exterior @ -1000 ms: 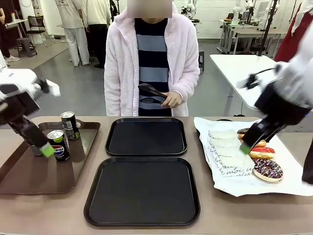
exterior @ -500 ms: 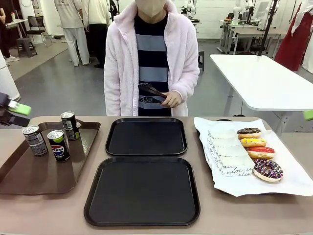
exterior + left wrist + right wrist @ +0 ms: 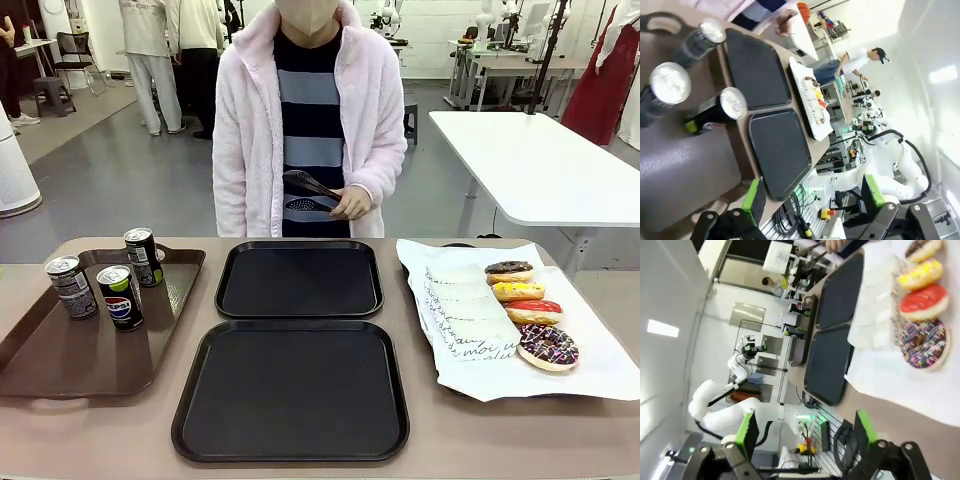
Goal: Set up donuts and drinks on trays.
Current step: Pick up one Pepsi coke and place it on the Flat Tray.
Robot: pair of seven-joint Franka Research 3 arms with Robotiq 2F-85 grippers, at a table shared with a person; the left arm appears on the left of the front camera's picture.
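Note:
Two black trays lie mid-table, the far tray [image 3: 300, 280] and the near tray [image 3: 290, 390], both bare. Three drinks [image 3: 120, 297] stand on a brown tray [image 3: 70, 360] at the left. Several donuts [image 3: 530, 310] lie in a row on white paper [image 3: 590, 375] at the right, beside a stack of white sleeves [image 3: 462, 300]. My left gripper [image 3: 812, 197] hangs open high above the drinks [image 3: 732, 102] and the trays [image 3: 780, 150]. My right gripper [image 3: 806, 432] is open too, well above the donuts [image 3: 924, 302], nothing between its fingers.
A person in a pale pink jacket stands at the far edge behind the far tray, holding black tongs [image 3: 310, 187] at waist height. A white table [image 3: 530, 165] stands behind at the right. Bare tabletop runs along the front edge.
Both arms have pulled out of the front view: the left gripper away from the drinks to the left, the right gripper away from the donuts to the right. Nothing was picked up.

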